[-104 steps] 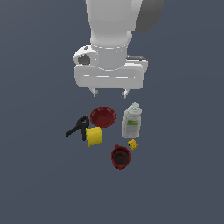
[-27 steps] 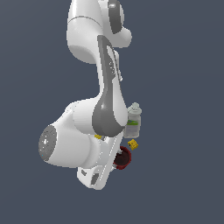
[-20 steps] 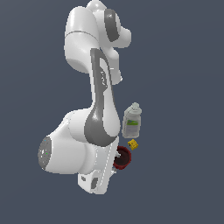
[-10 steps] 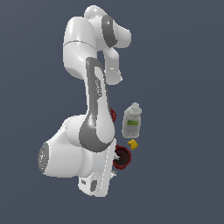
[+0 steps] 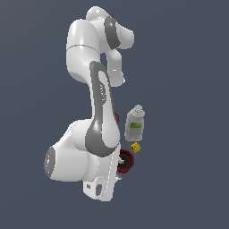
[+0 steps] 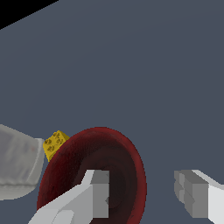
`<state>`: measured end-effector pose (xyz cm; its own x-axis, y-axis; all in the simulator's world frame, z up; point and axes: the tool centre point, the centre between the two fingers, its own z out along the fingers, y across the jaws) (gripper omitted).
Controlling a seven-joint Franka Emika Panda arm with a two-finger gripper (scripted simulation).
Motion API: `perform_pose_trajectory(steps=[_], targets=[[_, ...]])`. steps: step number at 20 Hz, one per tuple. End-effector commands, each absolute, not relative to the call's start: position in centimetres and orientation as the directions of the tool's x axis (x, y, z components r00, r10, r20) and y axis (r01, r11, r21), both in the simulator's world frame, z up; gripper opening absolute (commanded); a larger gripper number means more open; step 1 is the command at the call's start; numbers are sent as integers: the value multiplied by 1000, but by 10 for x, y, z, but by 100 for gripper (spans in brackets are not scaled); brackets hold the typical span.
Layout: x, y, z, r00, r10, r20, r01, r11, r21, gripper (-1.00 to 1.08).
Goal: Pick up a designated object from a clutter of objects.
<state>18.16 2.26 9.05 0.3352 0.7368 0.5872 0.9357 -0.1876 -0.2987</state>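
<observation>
The deep red mug [image 6: 114,160] with its dark inside fills the lower part of the wrist view. My gripper [image 6: 144,193] is open. One finger [image 6: 94,194] stands over the mug's opening and the other finger [image 6: 194,192] is outside its wall, so the rim lies between them. Neither pad clearly touches it. In the exterior view the mug [image 5: 127,162] peeks out beside my hand [image 5: 103,187], and the fingertips show past the hand's edge. The mug's handle does not show.
The white green-labelled bottle [image 5: 135,124] stands just behind the mug and also shows in the wrist view [image 6: 17,166]. The tiny yellow block [image 5: 135,147] [image 6: 54,143] lies between them. A sliver of the red bowl [image 5: 116,118] shows; my arm hides the clamp and yellow cup.
The arm has swung down from above the clutter, and its upper links keep shifting over the last second. The hand stays low beside the mug. The mug, bottle and block have not moved.
</observation>
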Motion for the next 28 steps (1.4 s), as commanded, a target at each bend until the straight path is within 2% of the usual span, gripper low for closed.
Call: perform_pose_trajectory(steps=[1,5,6,19,28], targets=[[180,30,83,334,737,588,936,-185,-299,28],[179,34,78,333,737,588,936,-185,-299,28],[179,34,78,333,737,588,936,-185,-299,-100],[180,32,81,331,737,589,938,-188,-292,-100],[194,-1,120,314,737,598,949,-244,-198,-100]])
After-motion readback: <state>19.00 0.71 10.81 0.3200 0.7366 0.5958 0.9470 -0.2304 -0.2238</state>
